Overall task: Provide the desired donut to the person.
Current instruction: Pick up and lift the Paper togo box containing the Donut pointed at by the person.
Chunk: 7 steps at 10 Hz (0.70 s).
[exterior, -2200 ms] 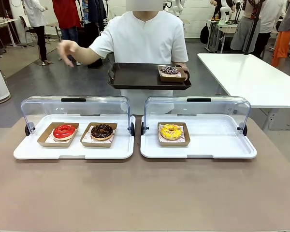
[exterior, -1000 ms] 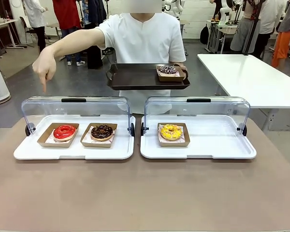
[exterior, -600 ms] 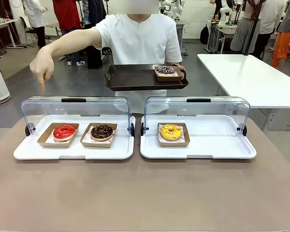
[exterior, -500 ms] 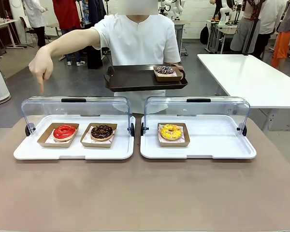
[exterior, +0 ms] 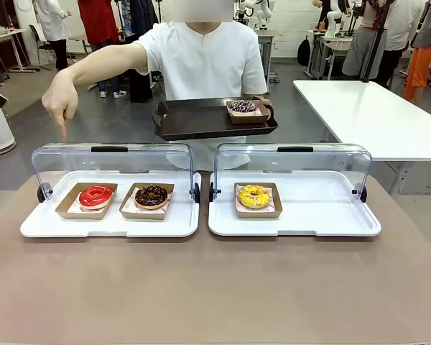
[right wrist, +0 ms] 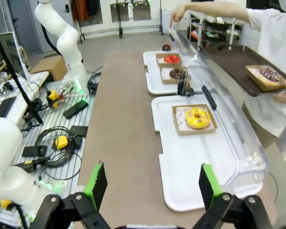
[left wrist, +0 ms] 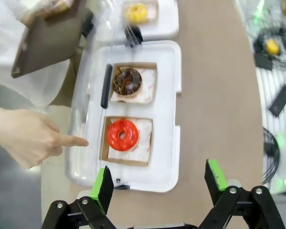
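Person's hand points down, just beyond the red donut, on the far side of the raised clear lid. In the left wrist view the fingertip aims straight at it, so the red one is probably the wanted one. The lid blurs the exact line.

- Red donut sits in a brown card tray. The chocolate donut is just beside it in the same white case.
- Left claw hangs wide and empty, well above the red donut.
- Right claw is also wide and empty, well apart from the red donut.

Step in hand is the pick.
- Come in from the open bench side, under the lid.
- Pinch the card tray's wall, not the glaze.
- Lift level and clear the chocolate one's tray.
- Set down on the bare part of the person's dark tray.

No readable writing or brand anywhere.
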Tool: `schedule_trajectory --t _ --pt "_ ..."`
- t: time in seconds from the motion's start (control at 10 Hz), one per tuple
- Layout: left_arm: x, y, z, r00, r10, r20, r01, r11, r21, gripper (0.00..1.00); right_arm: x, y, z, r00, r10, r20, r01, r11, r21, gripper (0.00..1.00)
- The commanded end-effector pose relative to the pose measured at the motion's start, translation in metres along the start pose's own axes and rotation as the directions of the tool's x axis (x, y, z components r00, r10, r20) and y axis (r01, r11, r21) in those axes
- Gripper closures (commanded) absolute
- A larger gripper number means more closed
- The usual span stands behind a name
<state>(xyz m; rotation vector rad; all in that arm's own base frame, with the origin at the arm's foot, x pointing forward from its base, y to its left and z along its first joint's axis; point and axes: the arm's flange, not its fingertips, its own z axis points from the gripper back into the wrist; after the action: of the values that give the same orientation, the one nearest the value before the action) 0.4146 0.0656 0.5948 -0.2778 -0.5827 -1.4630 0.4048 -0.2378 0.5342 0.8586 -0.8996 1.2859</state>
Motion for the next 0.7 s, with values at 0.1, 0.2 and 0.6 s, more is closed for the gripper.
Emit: schedule_trajectory --t 0.1,0.2,0.6 --pt "0.01 0.002 -0.067 0.938 -0.109 -0.331 0.11 0.994 -0.015 0.0 -0.001 0.0 0.0 1.0 0.0 0.004 0.0 1.0 0.0 0.0" --pt "0.01 0.001 -0.087 0.915 -0.117 -0.386 0.121 0.993 -0.016 0.0 -0.001 0.0 0.0 1.0 0.0 0.004 0.0 1.0 0.0 0.0" --pt "-0.003 0.002 -0.16 0.858 -0.16 -0.488 0.152 0.987 -0.055 0.0 -0.001 0.0 0.0 1.0 0.0 0.004 0.0 1.0 0.0 0.0"
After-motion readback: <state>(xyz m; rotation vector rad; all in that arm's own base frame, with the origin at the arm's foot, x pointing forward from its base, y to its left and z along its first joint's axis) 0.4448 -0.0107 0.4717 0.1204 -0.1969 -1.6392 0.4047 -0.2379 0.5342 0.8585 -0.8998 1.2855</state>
